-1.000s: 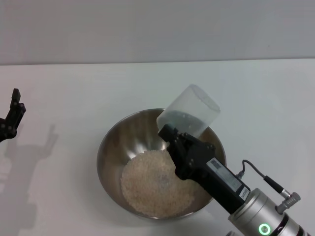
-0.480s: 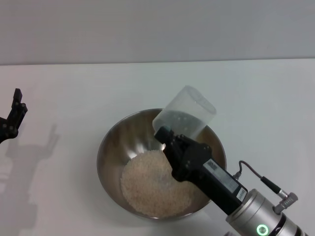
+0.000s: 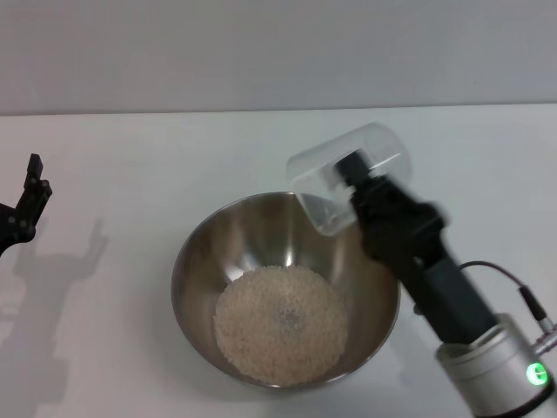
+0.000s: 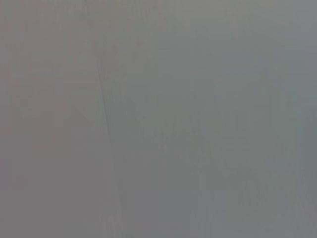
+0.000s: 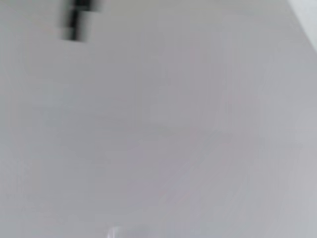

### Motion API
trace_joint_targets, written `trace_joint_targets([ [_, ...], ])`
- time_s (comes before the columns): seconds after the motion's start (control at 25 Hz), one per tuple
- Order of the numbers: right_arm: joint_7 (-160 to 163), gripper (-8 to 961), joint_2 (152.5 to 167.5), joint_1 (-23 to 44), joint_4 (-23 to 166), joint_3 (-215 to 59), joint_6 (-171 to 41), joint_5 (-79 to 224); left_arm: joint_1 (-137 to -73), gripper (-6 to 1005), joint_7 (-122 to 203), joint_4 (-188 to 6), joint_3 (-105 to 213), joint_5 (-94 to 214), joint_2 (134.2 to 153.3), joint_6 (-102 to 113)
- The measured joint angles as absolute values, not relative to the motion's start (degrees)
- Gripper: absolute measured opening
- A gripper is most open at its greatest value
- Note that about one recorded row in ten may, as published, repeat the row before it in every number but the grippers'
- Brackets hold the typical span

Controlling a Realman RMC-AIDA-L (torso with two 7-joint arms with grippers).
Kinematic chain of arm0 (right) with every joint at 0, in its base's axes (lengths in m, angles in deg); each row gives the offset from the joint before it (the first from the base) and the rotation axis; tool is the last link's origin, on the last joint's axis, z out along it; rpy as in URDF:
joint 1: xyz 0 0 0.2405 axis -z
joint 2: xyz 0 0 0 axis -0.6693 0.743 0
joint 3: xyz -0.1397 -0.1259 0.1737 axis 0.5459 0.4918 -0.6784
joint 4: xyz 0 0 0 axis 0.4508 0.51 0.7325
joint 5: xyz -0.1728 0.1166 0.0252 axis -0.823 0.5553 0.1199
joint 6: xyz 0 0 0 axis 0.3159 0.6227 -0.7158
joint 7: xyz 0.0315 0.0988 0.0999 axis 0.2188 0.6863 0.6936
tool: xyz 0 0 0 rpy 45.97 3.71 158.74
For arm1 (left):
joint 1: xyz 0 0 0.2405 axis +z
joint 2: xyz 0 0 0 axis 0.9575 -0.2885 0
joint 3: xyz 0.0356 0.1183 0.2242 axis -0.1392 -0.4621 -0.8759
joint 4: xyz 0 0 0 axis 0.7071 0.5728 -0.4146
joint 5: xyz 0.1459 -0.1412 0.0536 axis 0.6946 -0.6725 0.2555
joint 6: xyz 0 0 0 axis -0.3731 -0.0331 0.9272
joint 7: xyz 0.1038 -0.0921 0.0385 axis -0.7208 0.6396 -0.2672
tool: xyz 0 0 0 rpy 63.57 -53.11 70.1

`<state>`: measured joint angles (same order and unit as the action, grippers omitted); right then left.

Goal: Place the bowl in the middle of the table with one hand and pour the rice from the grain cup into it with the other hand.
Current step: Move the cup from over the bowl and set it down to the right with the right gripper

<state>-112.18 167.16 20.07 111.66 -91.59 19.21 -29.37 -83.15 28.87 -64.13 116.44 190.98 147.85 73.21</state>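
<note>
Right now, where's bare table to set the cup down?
Bare table lies between the bowl and the left pincer, and behind the bowl to the far edge. The right side is crowded: the right pincer holds the grain cup over the rim. Rice covers the bowl's bottom.

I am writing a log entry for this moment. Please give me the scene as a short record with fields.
bowl: steel bowl on the white table, near the middle
rice: heap inside the bowl
grain cup: clear cup, held on its side over the bowl's far right rim; looks empty
right tool: shut on the grain cup
left tool: at the table's left edge, holding nothing
</note>
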Motion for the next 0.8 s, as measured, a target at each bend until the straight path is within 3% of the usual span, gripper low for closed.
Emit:
trace_joint_targets([
  [0.36,-63.04,11,166.63,26.07,113.11,-100.16,28.16,-29.02,-83.35,847,28.87,-64.13,116.43,190.97,147.86,73.16],
  [0.8,-14.96,10,166.86,27.00,98.77,-104.49,27.90,-23.90,-83.34,846,28.87,-64.13,116.31,191.41,147.86,73.18],
])
